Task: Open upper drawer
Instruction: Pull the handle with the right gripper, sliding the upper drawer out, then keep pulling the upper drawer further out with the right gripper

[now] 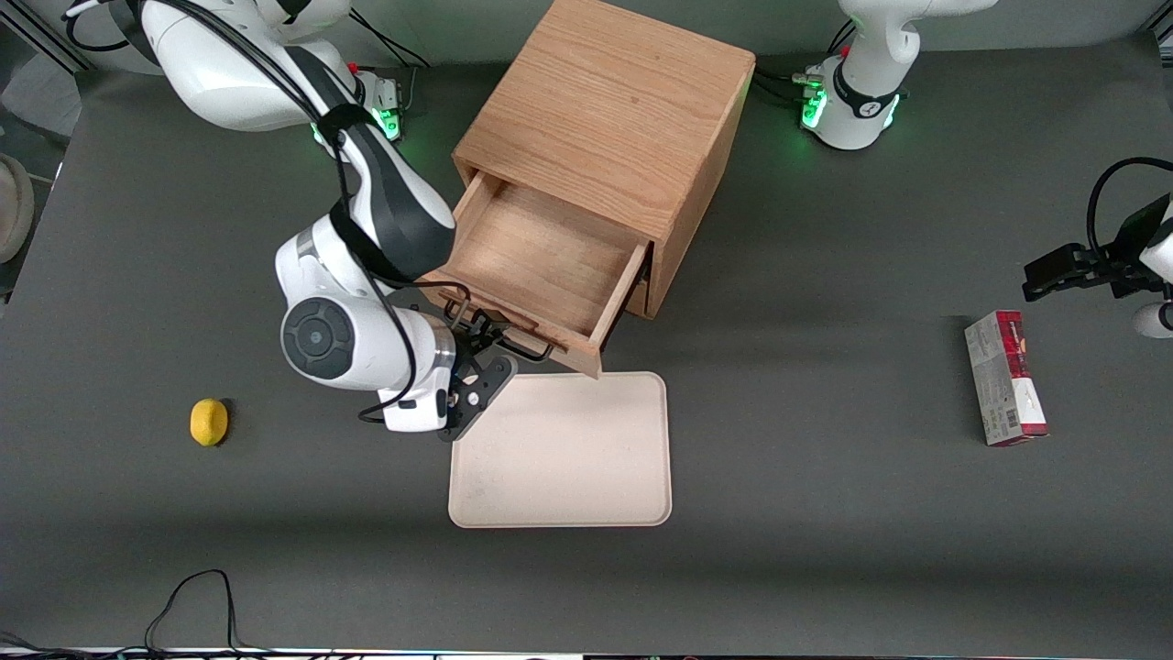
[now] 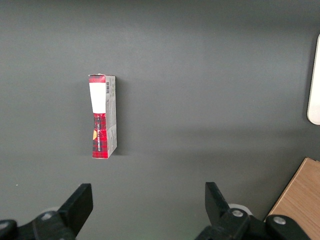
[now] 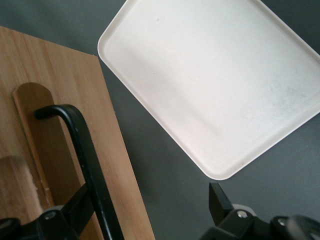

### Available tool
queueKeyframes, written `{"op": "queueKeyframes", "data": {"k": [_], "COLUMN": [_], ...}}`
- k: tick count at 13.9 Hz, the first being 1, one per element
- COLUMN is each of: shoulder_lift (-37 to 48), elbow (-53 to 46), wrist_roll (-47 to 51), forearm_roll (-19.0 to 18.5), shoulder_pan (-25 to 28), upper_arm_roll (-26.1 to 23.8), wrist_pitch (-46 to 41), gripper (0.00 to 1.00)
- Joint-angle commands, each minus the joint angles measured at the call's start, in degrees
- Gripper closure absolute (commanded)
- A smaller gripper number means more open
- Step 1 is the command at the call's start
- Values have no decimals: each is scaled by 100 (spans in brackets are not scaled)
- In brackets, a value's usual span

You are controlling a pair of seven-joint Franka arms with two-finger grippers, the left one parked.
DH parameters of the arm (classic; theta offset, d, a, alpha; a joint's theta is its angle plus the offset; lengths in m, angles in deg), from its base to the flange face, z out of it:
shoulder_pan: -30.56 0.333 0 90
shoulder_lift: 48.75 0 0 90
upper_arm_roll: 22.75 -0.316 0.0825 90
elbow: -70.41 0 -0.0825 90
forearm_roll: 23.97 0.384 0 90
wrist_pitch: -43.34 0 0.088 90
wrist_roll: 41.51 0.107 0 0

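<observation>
Upper drawer (image 1: 541, 266) of the wooden cabinet (image 1: 609, 128) stands pulled well out toward the front camera, its bare oak floor showing and nothing visible inside; its front panel overhangs the near edge of the cream tray (image 1: 561, 451), which lies flat on the dark table (image 1: 825, 550) just in front of the cabinet; thin black wire handle (image 3: 85, 160) runs along the drawer front; gripper (image 1: 486, 341) sits at that handle, right against the drawer front; from the wrist camera one finger (image 3: 70, 212) lies by the bar on the wood side, the other (image 3: 217, 200) stands apart over the table, so the fingers are spread with the bar near one of them, not clenched on it; yellow lemon (image 1: 209, 422) lies on the table well off from the cabinet, toward the working arm's end; red and white carton (image 1: 1005, 378) lies flat well off from the cabinet, toward the parked arm's end.
</observation>
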Motion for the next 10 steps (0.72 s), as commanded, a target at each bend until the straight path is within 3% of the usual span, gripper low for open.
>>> {"op": "queueKeyframes", "data": {"k": [1,10], "shoulder_lift": [-151,-379], "elbow": [-233,-452], "wrist_roll": [-138,-235], "forearm_roll": [222,213], "shoulder_pan": [-131,-211], "upper_arm_roll": [-35,-26], "wrist_pitch": [-61,-26], "gripper": [0,0]}}
